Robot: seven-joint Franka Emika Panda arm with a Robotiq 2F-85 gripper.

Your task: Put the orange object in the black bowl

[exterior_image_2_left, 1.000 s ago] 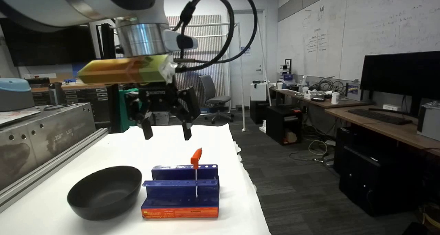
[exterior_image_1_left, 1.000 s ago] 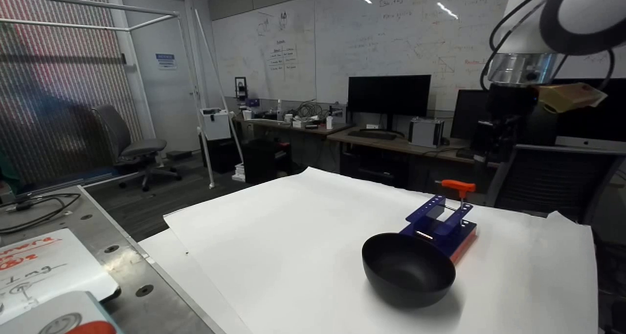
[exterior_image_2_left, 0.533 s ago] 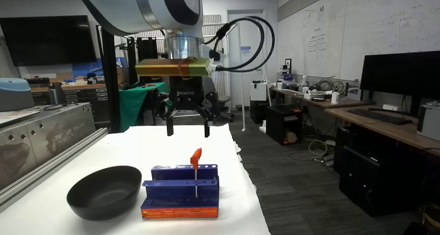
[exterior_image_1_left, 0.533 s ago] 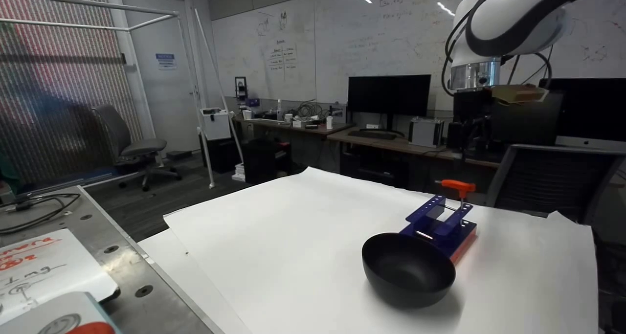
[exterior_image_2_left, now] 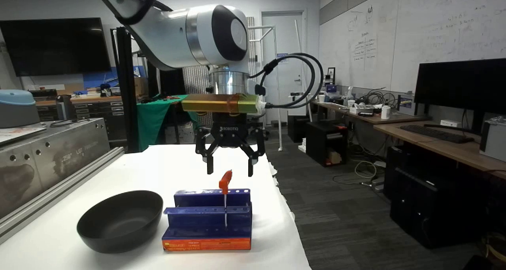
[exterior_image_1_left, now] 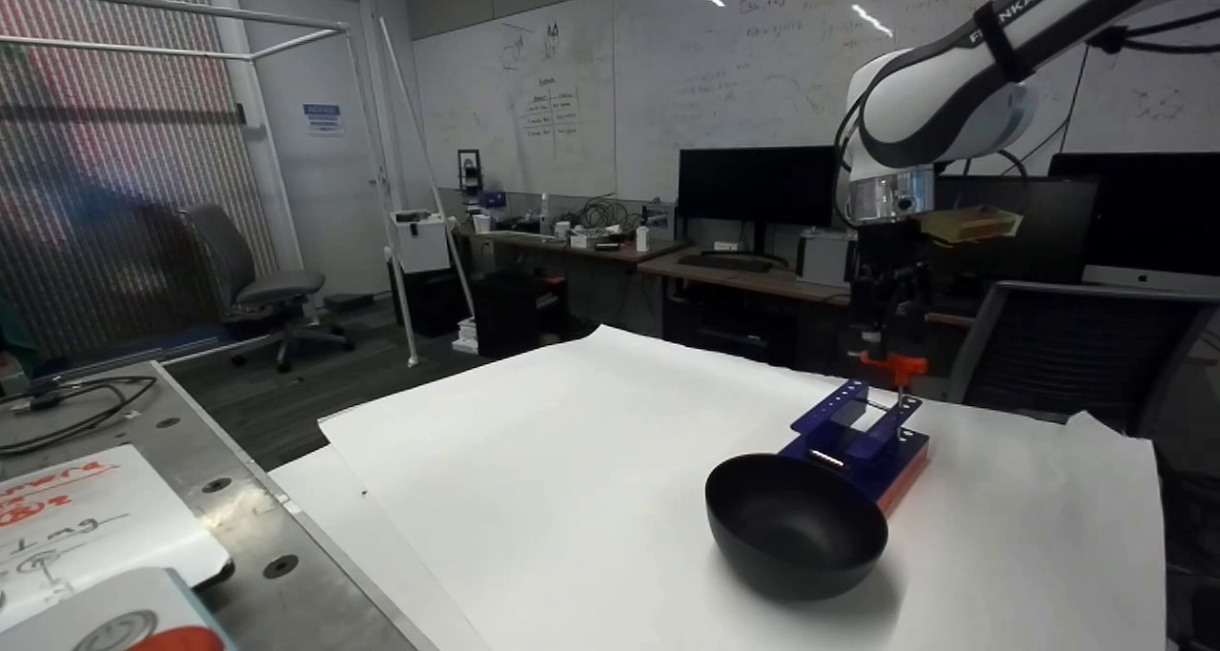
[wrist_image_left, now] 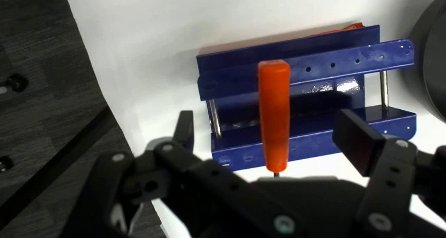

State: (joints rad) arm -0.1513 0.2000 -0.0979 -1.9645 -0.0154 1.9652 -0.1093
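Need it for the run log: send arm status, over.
Gripper open above orange tool. Tool ungripped, standing in blue rack. Nothing seen blocking the approach.

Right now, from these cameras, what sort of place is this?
Probably a robotics lab: a robot arm over a white-topped table, a whiteboard with handwriting and diagrams, and a monitor on a desk.

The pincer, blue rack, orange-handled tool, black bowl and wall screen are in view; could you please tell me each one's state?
Pincer: open, gripping nothing.
Blue rack: standing upright.
Orange-handled tool: upright in the rack, not yet grasped.
Black bowl: upright, nothing visible inside.
Wall screen: dark.
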